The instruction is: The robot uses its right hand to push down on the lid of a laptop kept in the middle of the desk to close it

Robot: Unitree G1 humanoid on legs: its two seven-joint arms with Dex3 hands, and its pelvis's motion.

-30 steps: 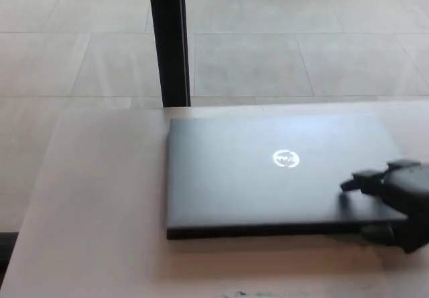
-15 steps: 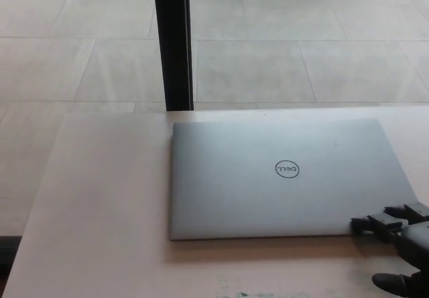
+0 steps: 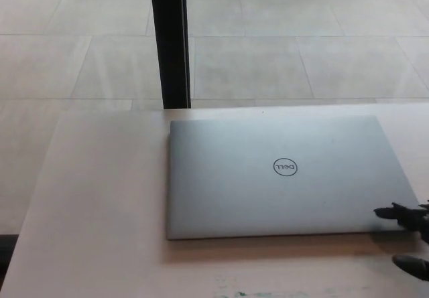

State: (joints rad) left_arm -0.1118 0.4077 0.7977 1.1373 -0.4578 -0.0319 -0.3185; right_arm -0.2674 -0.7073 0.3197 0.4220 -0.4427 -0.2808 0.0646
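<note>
On the pale desk (image 3: 100, 197), roughly in its middle, lies a silver laptop (image 3: 281, 177) with its lid fully down and flat, the round logo (image 3: 285, 168) facing up near the centre of the lid. Its far edge runs close to the far edge of the desk, and its near edge casts a thin shadow on the desktop. To the left of it the desk surface is bare and light-coloured; faint greenish marks show at the near edge of the desk below the laptop.

At the right border of the head view, only the tips of the robot's right hand (image 3: 410, 239) show. One black finger (image 3: 395, 213) points left and reaches over the near right corner of the laptop lid; whether it touches the lid cannot be told. A second dark tip sits lower, nearer, over the desk just beside the laptop's near edge. The two tips are spread apart and nothing is held between them.

Beyond the desk, a black vertical post (image 3: 169, 40) stands on the floor of large grey tiles (image 3: 301, 43), just past the laptop's far left corner.
</note>
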